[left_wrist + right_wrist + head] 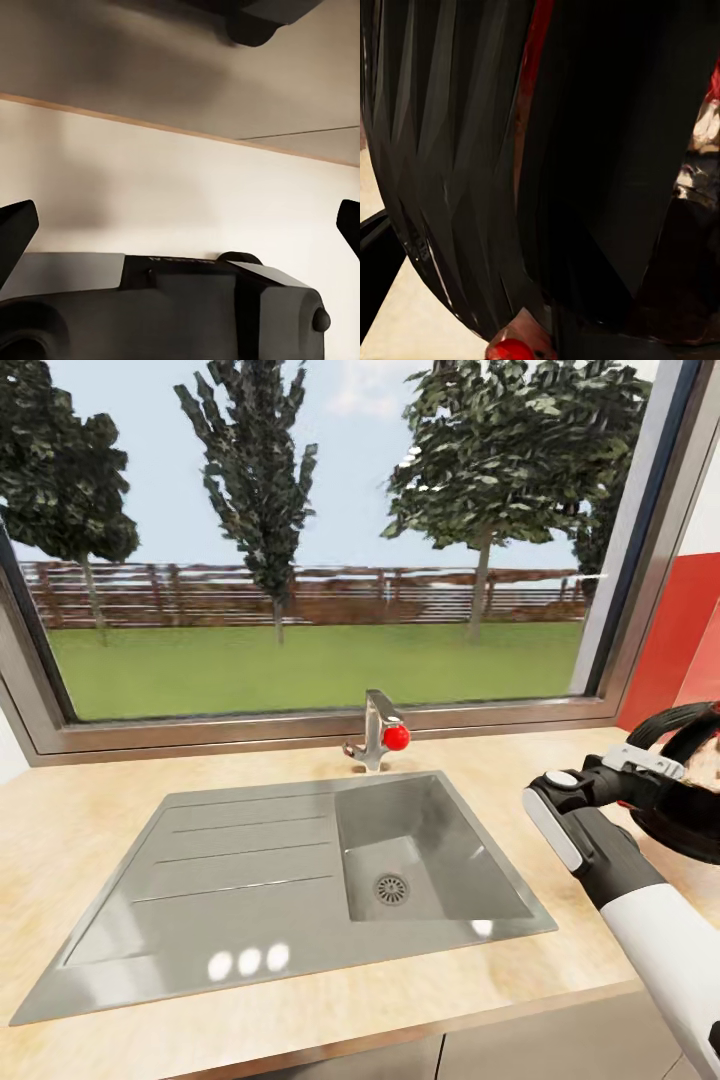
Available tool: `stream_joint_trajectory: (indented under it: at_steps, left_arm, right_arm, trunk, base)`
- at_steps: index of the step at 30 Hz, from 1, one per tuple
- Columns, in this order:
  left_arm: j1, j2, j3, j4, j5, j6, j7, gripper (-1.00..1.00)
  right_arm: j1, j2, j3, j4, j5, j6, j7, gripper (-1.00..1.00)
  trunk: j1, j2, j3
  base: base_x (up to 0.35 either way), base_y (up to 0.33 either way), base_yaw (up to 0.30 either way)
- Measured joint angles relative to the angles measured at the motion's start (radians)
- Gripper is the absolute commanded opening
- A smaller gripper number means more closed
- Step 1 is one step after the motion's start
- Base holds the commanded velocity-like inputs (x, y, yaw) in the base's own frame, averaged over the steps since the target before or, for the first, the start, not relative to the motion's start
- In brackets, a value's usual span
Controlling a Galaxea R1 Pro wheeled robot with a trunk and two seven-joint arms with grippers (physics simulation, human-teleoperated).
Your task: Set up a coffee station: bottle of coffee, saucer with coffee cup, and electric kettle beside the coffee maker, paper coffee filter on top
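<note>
Kettle work falls to the right arm: the electric kettle (690,775) hangs at the right gripper (655,765), apparently clamped on its black handle, above the tabletop (90,820) right of the sink (300,880). Left gripper (180,225) fingertips stand apart, empty.

- Sink (300,880) set into the kitchen countertop (90,820), directly below the window (300,530).
- Drainboard on the sink's left side; basin on its right, drain (391,888) in the basin floor.
- Tap (378,735) stands on the countertop behind the basin, before the window sill.
- Right arm (620,870) reaches over the countertop right of the sink.
- Electric kettle (690,780) at the arm's end, at the right edge, above the countertop.
</note>
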Motion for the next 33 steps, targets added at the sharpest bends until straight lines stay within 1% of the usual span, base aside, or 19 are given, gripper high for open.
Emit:
stream_joint_trajectory:
  at_steps: [4, 6, 8, 10, 12, 13, 14, 15, 17, 20, 21, 24, 25, 27, 28, 29, 30, 31, 33]
  left_arm:
    - [0.000, 0.000, 0.000, 0.000, 0.000, 0.000, 0.000, 1.00]
    - [0.000, 0.000, 0.000, 0.000, 0.000, 0.000, 0.000, 1.00]
    - [-0.001, 0.000, 0.000, 0.000, 0.000, 0.000, 0.000, 1.00]
    - [-0.001, 0.000, 0.000, 0.000, 0.000, 0.000, 0.000, 1.00]
    - [0.000, 0.000, 0.000, 0.000, 0.000, 0.000, 0.000, 1.00]
    - [0.000, 0.000, 0.000, 0.000, 0.000, 0.000, 0.000, 1.00]
    - [0.000, 0.000, 0.000, 0.000, 0.000, 0.000, 0.000, 1.00]
    - [-0.001, 0.000, 0.000, 0.000, 0.000, 0.000, 0.000, 1.00]
    - [-0.001, 0.000, 0.000, 0.000, 0.000, 0.000, 0.000, 1.00]
    - [-0.001, 0.000, 0.000, 0.000, 0.000, 0.000, 0.000, 1.00]
    - [-0.001, 0.000, 0.000, 0.000, 0.000, 0.000, 0.000, 1.00]
    - [0.000, -0.001, 0.000, 0.000, 0.000, 0.000, 0.000, 1.00]
    - [-0.001, -0.001, 0.000, 0.000, 0.000, 0.000, 0.000, 1.00]
    - [0.000, -0.002, 0.000, 0.000, 0.000, 0.000, 0.000, 1.00]
    - [-0.001, -0.002, 0.000, 0.000, 0.000, 0.000, -0.001, 1.00]
    - [0.000, -0.003, 0.000, 0.000, 0.000, 0.000, -0.001, 1.00]
    - [-0.001, -0.003, 0.000, 0.000, 0.000, 0.000, -0.001, 1.00]
    - [-0.001, -0.003, 0.000, 0.000, 0.000, 0.000, -0.001, 1.00]
    - [0.000, -0.003, 0.000, 0.000, 0.000, 0.000, -0.001, 1.00]
  right_arm:
    - [0.000, 0.000, 0.001, -0.033, -0.001, 0.002, 0.011, -1.00]
    - [0.000, 0.000, 0.001, -0.063, -0.002, 0.010, 0.035, -1.00]
    - [0.001, 0.000, 0.003, -0.106, -0.003, 0.035, 0.085, -1.00]
    - [0.001, 0.000, 0.002, -0.123, -0.004, 0.044, 0.113, -1.00]
    - [0.001, 0.000, 0.004, -0.139, -0.007, 0.051, 0.172, -1.00]
    - [0.001, 0.000, 0.003, -0.141, -0.006, 0.054, 0.185, -1.00]
    - [0.001, 0.000, 0.005, -0.147, -0.006, 0.056, 0.244, -1.00]
    - [0.002, 0.000, 0.005, -0.148, -0.009, 0.057, 0.269, -1.00]
    - [0.001, 0.000, 0.004, -0.150, -0.007, 0.059, 0.292, -1.00]
    - [0.001, 0.000, 0.005, -0.158, -0.007, 0.060, 0.346, -1.00]
    - [0.001, 0.000, 0.006, -0.163, -0.008, 0.059, 0.375, -1.00]
    - [0.001, 0.000, 0.007, -0.168, -0.009, 0.062, 0.421, -1.00]
    - [0.001, 0.000, 0.008, -0.170, -0.010, 0.060, 0.453, -1.00]
    - [0.001, 0.000, 0.008, -0.171, -0.009, 0.062, 0.493, -1.00]
    - [0.001, 0.000, 0.010, -0.172, -0.011, 0.059, 0.538, -1.00]
    - [0.001, 0.000, 0.009, -0.172, -0.010, 0.060, 0.615, -1.00]
    - [0.002, 0.000, 0.009, -0.172, -0.013, 0.061, 0.644, -1.00]
    - [0.001, 0.000, 0.009, -0.173, -0.008, 0.062, 0.690, -1.00]
    - [0.001, 0.000, 0.008, -0.173, -0.008, 0.063, 0.749, -1.00]
  trunk:
    - [0.000, 0.000, 0.000]
    - [0.000, 0.000, 0.000]
    - [0.000, 0.000, 0.000]
    - [0.000, 0.000, 0.000]
    - [0.000, 0.000, 0.000]
    - [0.000, 0.000, 0.000]
    - [0.000, 0.000, 0.000]
    - [0.000, 0.000, 0.000]
    - [0.000, 0.000, 0.000]
    - [0.000, 0.000, 0.000]
    - [0.000, 0.000, 0.000]
    - [0.000, 0.000, 0.000]
    - [0.000, 0.000, 0.000]
    - [0.000, 0.000, 0.000]
    - [0.000, 0.000, 0.000]
    - [0.000, 0.000, 0.000]
    - [0.000, 0.000, 0.000]
    - [0.000, 0.000, 0.000]
    - [0.000, 0.000, 0.000]
  base:
    - [0.000, 0.000, 0.000]
    - [0.000, 0.000, 0.000]
    - [0.000, 0.000, 0.000]
    - [0.000, 0.000, 0.000]
    - [0.000, 0.000, 0.000]
    - [0.000, 0.000, 0.000]
    - [0.000, 0.000, 0.000]
    - [0.000, 0.000, 0.000]
    - [0.000, 0.000, 0.000]
    - [0.000, 0.000, 0.000]
    - [0.000, 0.000, 0.000]
    - [0.000, 0.000, 0.000]
    - [0.000, 0.000, 0.000]
    - [0.000, 0.000, 0.000]
    - [0.000, 0.000, 0.000]
    - [0.000, 0.000, 0.000]
    - [0.000, 0.000, 0.000]
    - [0.000, 0.000, 0.000]
    - [0.000, 0.000, 0.000]
